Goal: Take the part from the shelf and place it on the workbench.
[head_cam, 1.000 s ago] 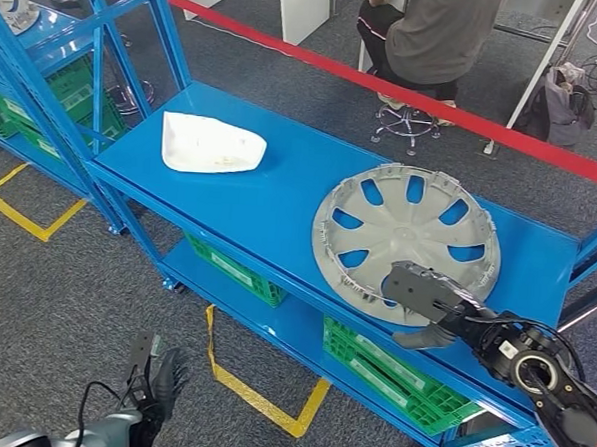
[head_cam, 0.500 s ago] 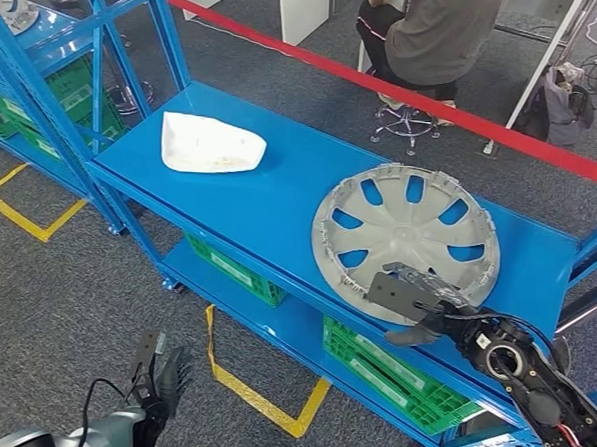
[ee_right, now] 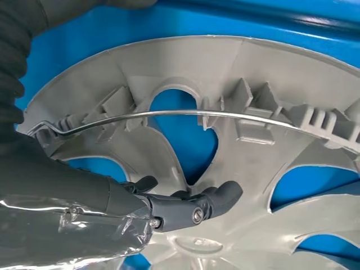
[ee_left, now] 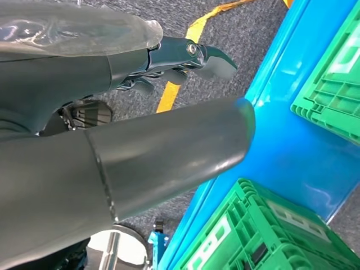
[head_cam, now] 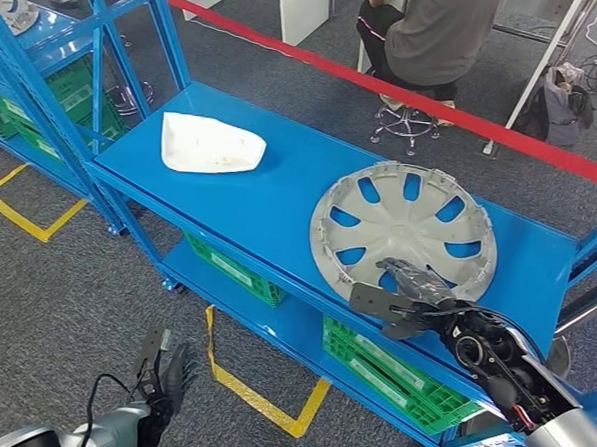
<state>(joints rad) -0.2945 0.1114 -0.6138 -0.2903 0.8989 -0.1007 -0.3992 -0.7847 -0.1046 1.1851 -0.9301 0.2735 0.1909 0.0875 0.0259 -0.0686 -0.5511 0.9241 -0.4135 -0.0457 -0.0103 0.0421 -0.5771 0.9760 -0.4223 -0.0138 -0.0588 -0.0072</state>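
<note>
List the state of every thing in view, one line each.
Hubcap: flat on the blue shelf, inner side up, not lifted.
White part: lying on the shelf, untouched.
Right robot hand: fingers over the hubcap's near rim; grip unclear.
Left robot hand: low over the carpet, holding nothing.
Green crates: on the lower shelf.

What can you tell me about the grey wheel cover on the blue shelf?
The round grey plastic wheel cover lies flat, inner side up, on the blue metal shelf's top level, towards its right end. It has spokes with cut-out openings, clips round the rim and a thin wire ring. The right robot hand reaches over its near edge, fingers across a spoke.
</note>
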